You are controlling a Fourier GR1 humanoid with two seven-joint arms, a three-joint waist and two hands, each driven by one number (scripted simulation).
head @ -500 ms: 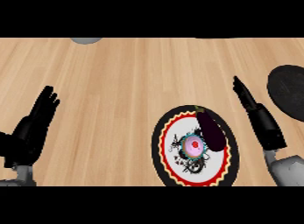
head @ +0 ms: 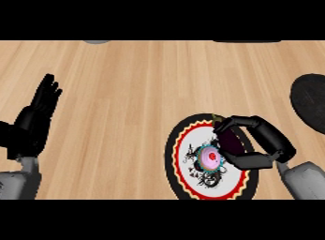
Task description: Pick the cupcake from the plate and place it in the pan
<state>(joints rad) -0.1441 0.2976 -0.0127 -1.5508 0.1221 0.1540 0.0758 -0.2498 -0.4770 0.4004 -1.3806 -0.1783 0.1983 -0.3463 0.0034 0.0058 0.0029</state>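
The cupcake [head: 220, 149], dark purple, lies tilted on a round plate [head: 176, 152] that has a red, yellow and black rim, at the lower middle of the head view. My right hand [head: 265, 138] has come in from the plate's right side. Its fingers curl over the cupcake's top and its thumb closes in below, so it is shut on the cupcake. The cupcake still rests on the plate. The dark round pan [head: 321, 105] lies at the right edge, apart from the hand. At the left, my left hand [head: 28, 124] rests open with fingers up.
A grey object [head: 95, 41] and a dark one [head: 247, 41] just show at the counter's far edge. Bare wooden counter [head: 151, 89] stretches between the plate, the pan and my left hand.
My right hand, straight-fingered beside the plate's right rim before, has moved left over the plate and curled round the cupcake. The left hand has moved a little forward.
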